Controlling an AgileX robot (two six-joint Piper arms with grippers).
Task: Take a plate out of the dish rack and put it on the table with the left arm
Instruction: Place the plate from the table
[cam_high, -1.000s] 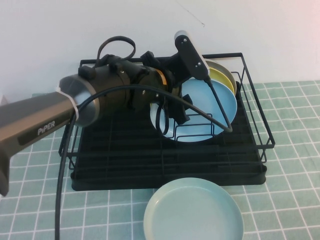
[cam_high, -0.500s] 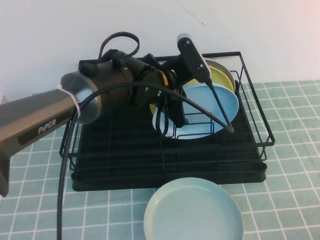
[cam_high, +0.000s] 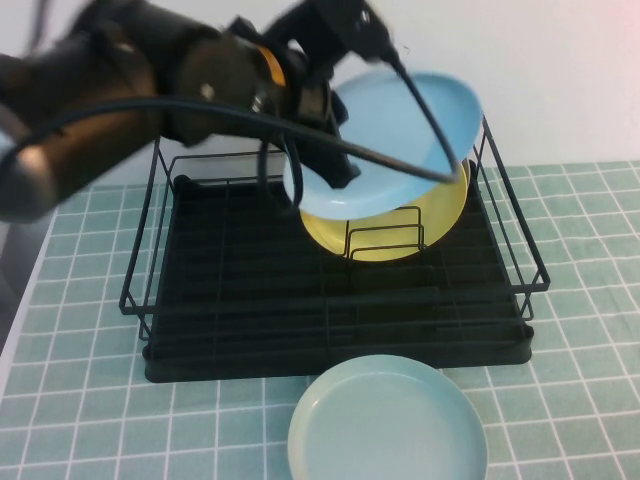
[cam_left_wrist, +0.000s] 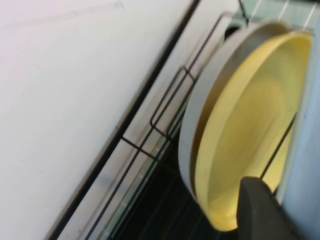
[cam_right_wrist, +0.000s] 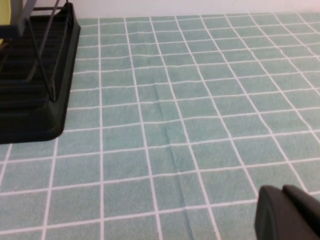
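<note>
Left arm: I see the left arm (cam_high: 120, 90) reaching over the dish rack from about ten o'clock in the high view, its left gripper (cam_high: 335, 150) at the near-left edge of the plate.
Left jaws: clenched on the plate's rim, as I read it from the high view; the left wrist view shows one dark finger (cam_left_wrist: 262, 212) beside the pale blue edge.
Plate: the plate (cam_high: 385, 140) is in the air, tilted, above the rack's rear right, clear of the wire holder (cam_high: 385, 240).
Dish rack: the dish rack (cam_high: 330, 300) holds the yellow plate (cam_high: 400, 225), upright in the holder just below the lifted one.
Step in hand: I judge this as the carry-out; I want the lower rim above the rack's top rail before swinging toward six o'clock.
Care: an edge grip on a glossy plate may slip, so I level it late.
Landing: the mint plate (cam_high: 388, 420) sits on the bench (cam_high: 80, 400) at six o'clock; I pick bare tiles beside it.
Right gripper: the right gripper (cam_right_wrist: 290, 212) is low over bare tiles to the right of the rack; it is shut and empty.
</note>
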